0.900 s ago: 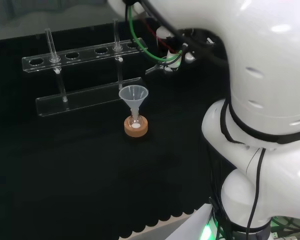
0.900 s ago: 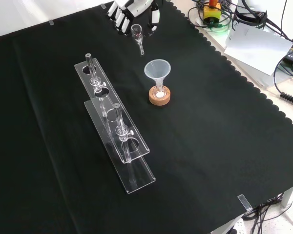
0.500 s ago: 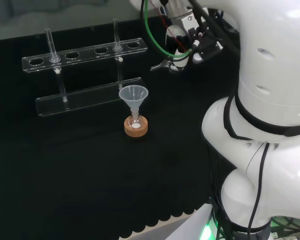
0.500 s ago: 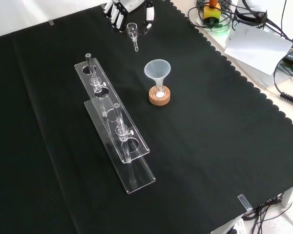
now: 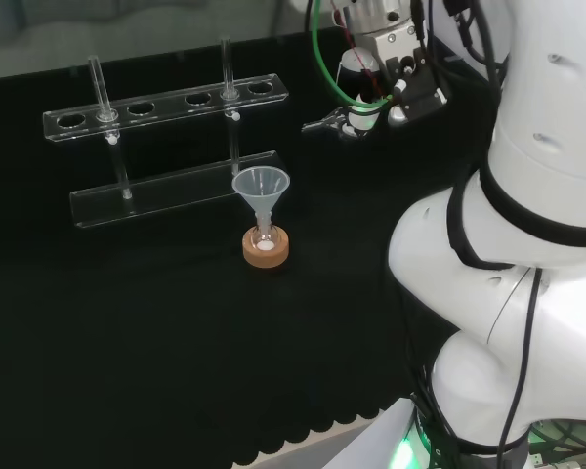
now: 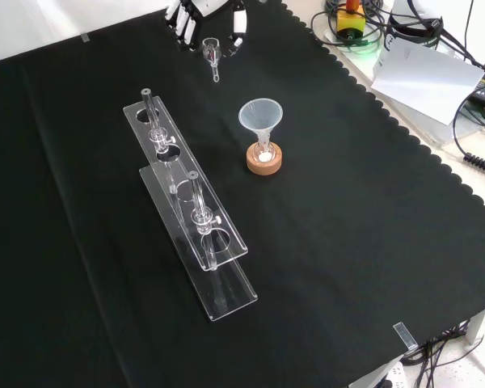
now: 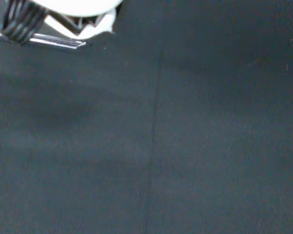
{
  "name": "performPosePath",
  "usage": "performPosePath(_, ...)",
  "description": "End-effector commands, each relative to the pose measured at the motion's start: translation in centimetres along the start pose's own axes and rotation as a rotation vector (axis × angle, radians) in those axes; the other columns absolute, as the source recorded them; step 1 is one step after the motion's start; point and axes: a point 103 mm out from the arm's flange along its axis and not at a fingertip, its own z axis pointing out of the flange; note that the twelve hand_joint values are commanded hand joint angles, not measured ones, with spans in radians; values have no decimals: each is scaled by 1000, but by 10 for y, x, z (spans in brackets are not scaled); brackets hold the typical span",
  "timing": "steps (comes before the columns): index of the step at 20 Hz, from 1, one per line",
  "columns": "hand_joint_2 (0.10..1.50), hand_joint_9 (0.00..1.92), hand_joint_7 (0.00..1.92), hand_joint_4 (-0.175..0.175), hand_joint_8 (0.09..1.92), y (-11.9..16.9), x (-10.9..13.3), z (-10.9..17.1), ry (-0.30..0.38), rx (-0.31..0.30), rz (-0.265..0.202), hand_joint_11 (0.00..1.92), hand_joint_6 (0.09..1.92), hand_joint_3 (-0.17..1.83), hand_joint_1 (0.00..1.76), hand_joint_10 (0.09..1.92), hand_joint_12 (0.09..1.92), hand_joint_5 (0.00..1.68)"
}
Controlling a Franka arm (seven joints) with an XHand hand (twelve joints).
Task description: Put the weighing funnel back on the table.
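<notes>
Hand: black and white hand [image 6: 187, 20], fingers pinching the small clear weighing funnel [image 6: 211, 53].
Weighing funnel: held at the front view's top, apart from the big clear cone-shaped funnel [image 6: 261, 118].

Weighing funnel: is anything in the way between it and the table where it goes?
Nothing I can see. The fingers hold the weighing funnel over bare black cloth. The big funnel and the tube rack stand off to one side, nearer the camera in the front view.
</notes>
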Motion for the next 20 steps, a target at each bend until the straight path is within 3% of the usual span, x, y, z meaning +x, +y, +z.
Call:
performPosePath(1,639,871,681,175,633,48,-24,45,90,0,-4,432,937,788,1093,438,1266,1158)
performPosePath(10,640,873,681,175,635,95,-34,78,125,40,-19,432,940,788,1093,443,1269,1156)
performPosePath(20,641,869,680,175,636,121,-42,107,139,97,-14,426,943,787,1092,445,1270,1154)
